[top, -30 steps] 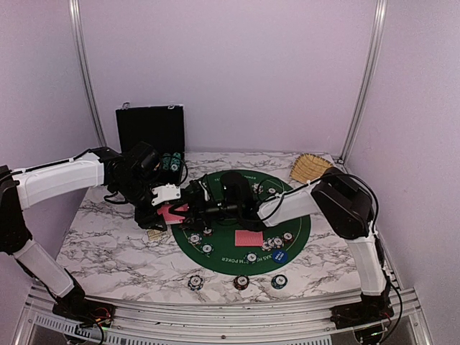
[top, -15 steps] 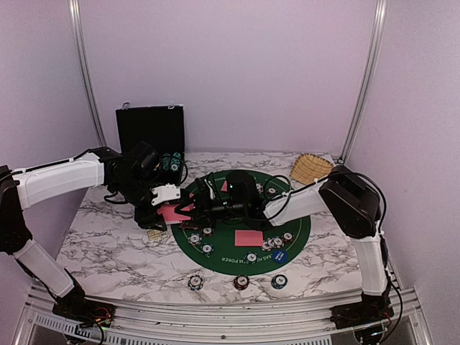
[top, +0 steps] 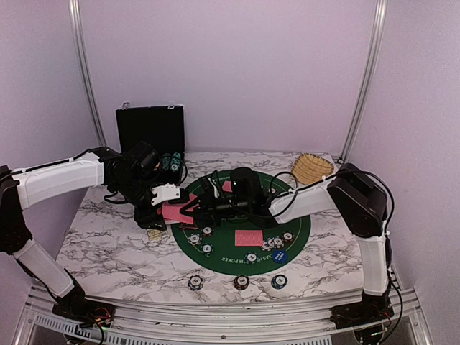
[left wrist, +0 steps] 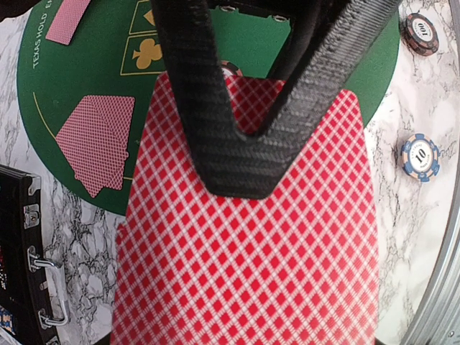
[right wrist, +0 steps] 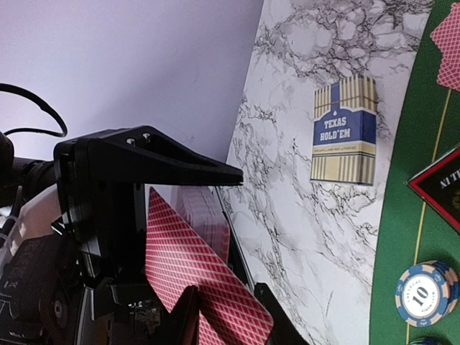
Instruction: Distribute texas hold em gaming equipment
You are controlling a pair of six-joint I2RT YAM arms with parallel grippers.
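As the right gripper (right wrist: 230,323) has drawn in from wide to narrow about a card (right wrist: 194,273) over the mat's (left wrist: 86,65) left edge (whether it pinches yet I cannot tell), another deal looks to be starting. The left gripper (left wrist: 241,172) clamps the deck (left wrist: 244,273). A chip (right wrist: 424,293) reads 10, the box (right wrist: 343,129) beyond it TEXAS HOLD'EM.

The left claw (top: 164,211) holds red-backed cards (top: 173,213) over the bench's (top: 108,244) left half, the right claw (top: 195,208) just beside them. Three poker chips (top: 241,282) lie along the near edge.

Left hand (left wrist: 238,169) is clamped on the deck, while right hand (right wrist: 226,313) faces it closely, fingers (right wrist: 185,320) slightly apart.
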